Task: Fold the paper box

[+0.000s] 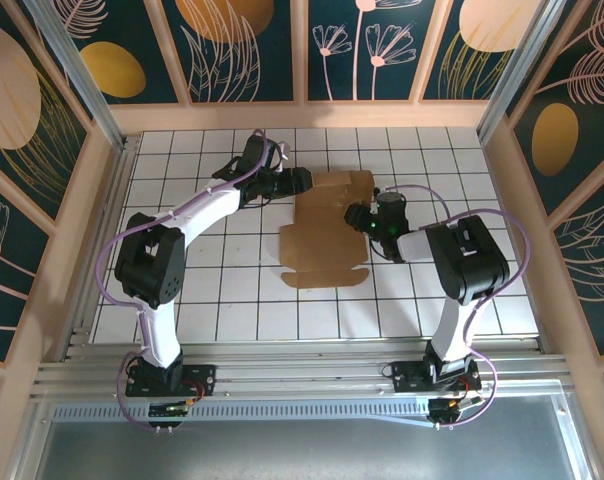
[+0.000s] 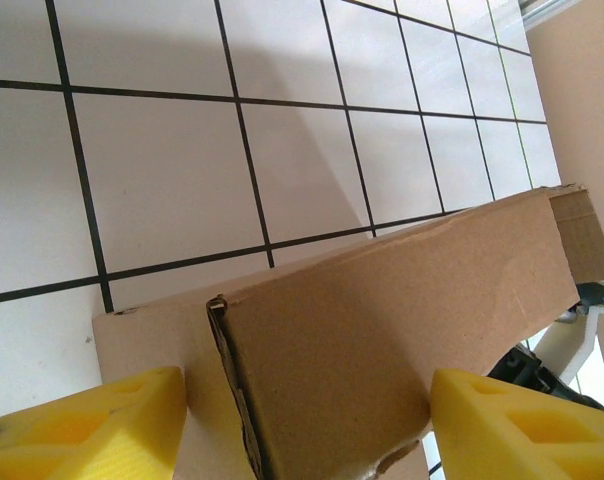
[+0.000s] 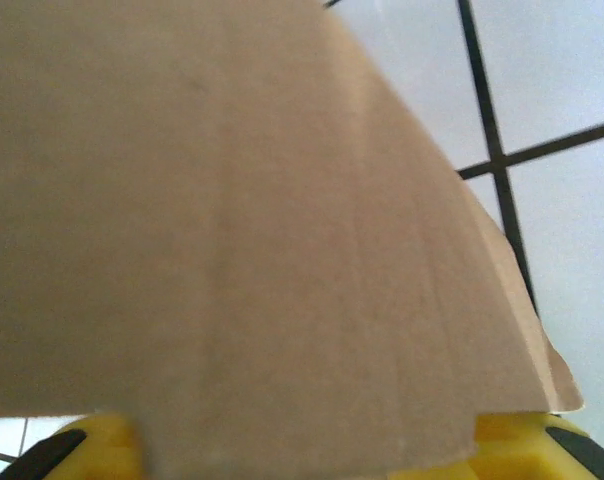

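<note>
Between left gripper [image 1: 304, 182] and right gripper [image 1: 358, 214], part-folded paper box [image 1: 324, 248]

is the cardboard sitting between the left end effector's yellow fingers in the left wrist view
Yes, a panel of the paper box sits in the gap between the left end effector's two yellow fingers.

The table [image 1: 182, 300] has a white top ruled by black lines into squares. On it, near the middle, lies the brown cardboard paper box [image 1: 322, 245], partly folded. A flat flap spreads toward 6 o'clock, and toward 12 o'clock its panels rise off the surface.
</note>
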`<control>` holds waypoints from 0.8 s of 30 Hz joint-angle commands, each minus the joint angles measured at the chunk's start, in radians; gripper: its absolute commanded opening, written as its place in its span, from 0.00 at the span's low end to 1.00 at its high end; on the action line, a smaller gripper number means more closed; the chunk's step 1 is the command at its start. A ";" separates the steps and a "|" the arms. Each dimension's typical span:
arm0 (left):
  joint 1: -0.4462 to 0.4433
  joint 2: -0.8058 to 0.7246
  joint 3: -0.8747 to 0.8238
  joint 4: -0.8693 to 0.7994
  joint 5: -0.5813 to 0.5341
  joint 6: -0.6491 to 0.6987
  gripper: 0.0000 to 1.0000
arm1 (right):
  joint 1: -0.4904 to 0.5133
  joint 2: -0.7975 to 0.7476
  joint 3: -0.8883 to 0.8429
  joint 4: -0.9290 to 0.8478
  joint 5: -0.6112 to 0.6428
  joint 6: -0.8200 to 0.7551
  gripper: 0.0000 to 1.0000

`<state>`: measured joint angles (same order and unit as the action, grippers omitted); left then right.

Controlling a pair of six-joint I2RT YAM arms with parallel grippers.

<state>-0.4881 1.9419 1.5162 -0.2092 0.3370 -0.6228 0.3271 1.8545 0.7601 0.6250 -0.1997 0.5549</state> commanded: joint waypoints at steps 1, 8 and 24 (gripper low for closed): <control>-0.003 0.018 -0.019 -0.001 0.040 -0.006 0.65 | 0.044 -0.010 -0.018 0.121 0.058 -0.128 0.40; -0.003 0.024 -0.025 0.002 0.045 -0.012 0.64 | 0.092 0.012 0.018 0.144 0.108 -0.192 0.40; -0.003 0.029 -0.022 0.011 0.059 -0.022 0.64 | 0.137 0.094 0.063 0.145 -0.023 -0.266 0.41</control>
<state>-0.4820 1.9419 1.5108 -0.1894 0.3363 -0.6231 0.4347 1.9049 0.8078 0.7822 -0.1295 0.3111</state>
